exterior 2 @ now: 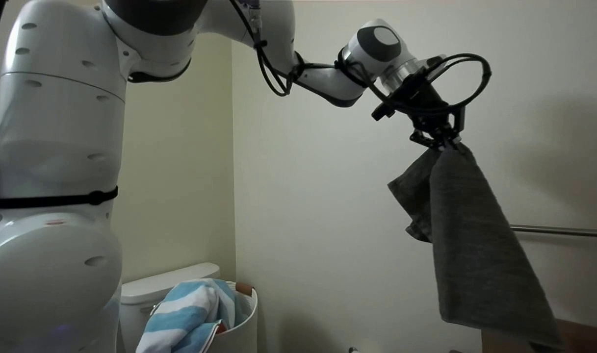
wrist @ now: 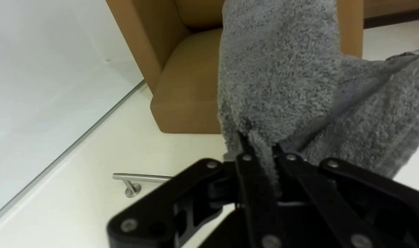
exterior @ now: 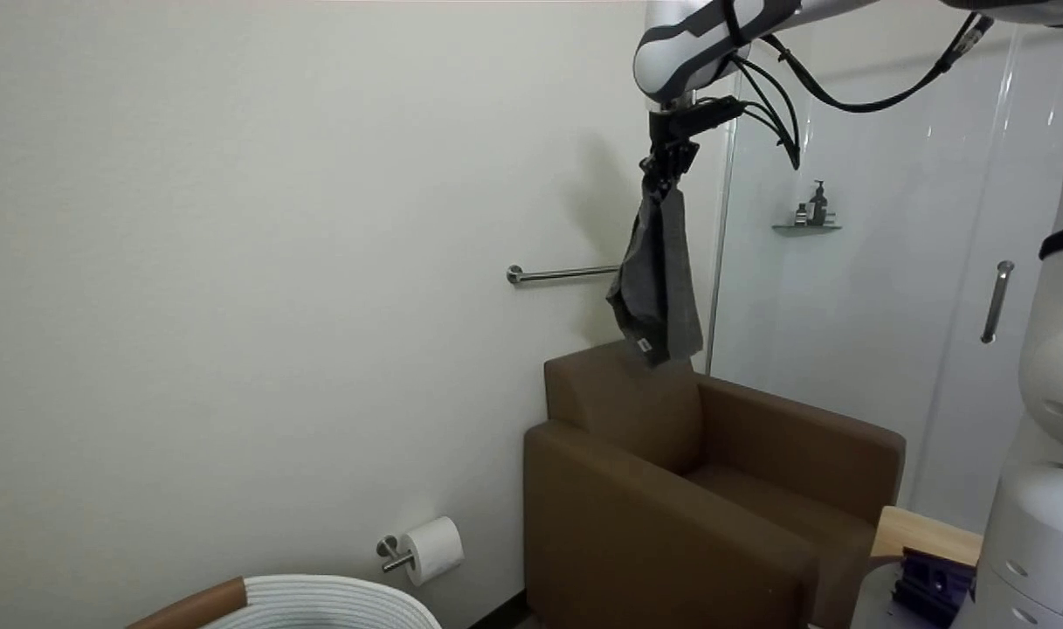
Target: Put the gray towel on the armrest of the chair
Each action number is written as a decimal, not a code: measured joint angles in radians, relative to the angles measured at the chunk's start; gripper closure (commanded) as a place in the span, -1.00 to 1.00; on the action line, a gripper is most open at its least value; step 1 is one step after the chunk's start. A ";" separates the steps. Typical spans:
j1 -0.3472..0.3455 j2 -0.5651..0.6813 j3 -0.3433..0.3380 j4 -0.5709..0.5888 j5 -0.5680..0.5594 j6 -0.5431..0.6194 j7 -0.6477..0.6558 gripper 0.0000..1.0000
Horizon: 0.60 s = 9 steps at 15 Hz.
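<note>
The gray towel hangs limp from my gripper in both exterior views, and I see the towel closer in the wrist view. My gripper is shut on a pinched fold of the towel in the wrist view. The brown chair stands below. The towel's lower end overlaps the chair's back in an exterior view; I cannot tell whether they touch. The near armrest and the far armrest are bare. In the wrist view the towel hides part of the chair.
A metal wall bar is behind the towel. A toilet paper roll is on the wall. A white basket holds a blue-and-white striped towel beside a toilet. A glass shower wall stands behind the chair.
</note>
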 measured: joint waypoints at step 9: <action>-0.006 0.176 -0.013 -0.088 -0.058 0.127 0.144 0.87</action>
